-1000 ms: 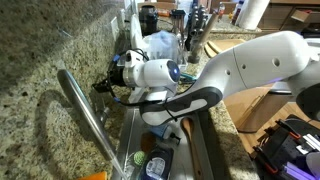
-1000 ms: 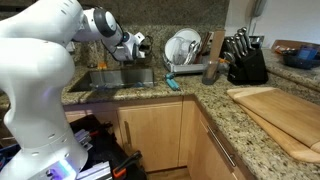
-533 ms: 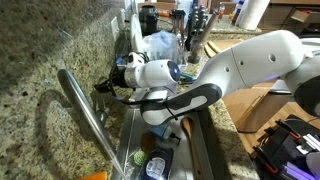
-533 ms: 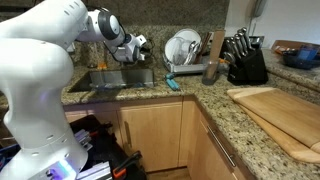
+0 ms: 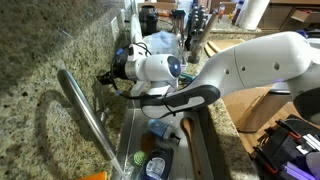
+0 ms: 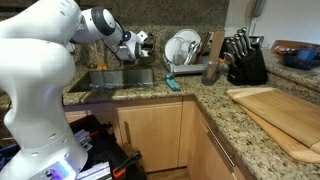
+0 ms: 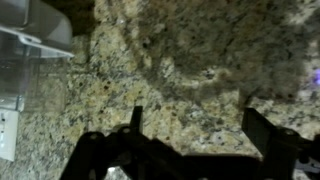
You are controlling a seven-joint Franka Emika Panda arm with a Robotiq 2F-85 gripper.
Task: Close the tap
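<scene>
The tap (image 5: 85,112) is a long brushed-steel spout that runs slanted along the granite wall above the sink (image 5: 133,135) in an exterior view. My gripper (image 5: 104,78) hangs beside the spout's upper part, close to the granite backsplash, and I cannot tell if it touches the tap. It also shows over the sink in an exterior view (image 6: 141,42). In the wrist view my gripper (image 7: 200,128) is open, its dark fingers (image 7: 137,122) spread wide with only speckled granite between them. The tap does not show in the wrist view.
A dish rack with plates (image 6: 183,48), a knife block (image 6: 245,60) and a wooden cutting board (image 6: 280,110) stand on the counter. A teal-handled tool (image 6: 172,84) lies by the sink. A blue bottle (image 5: 155,166) and a wooden spoon sit in the sink. A wall socket (image 7: 6,135) shows at left.
My gripper has moved a little up and along the backsplash, away from the tap's lower part. The jaws stay open.
</scene>
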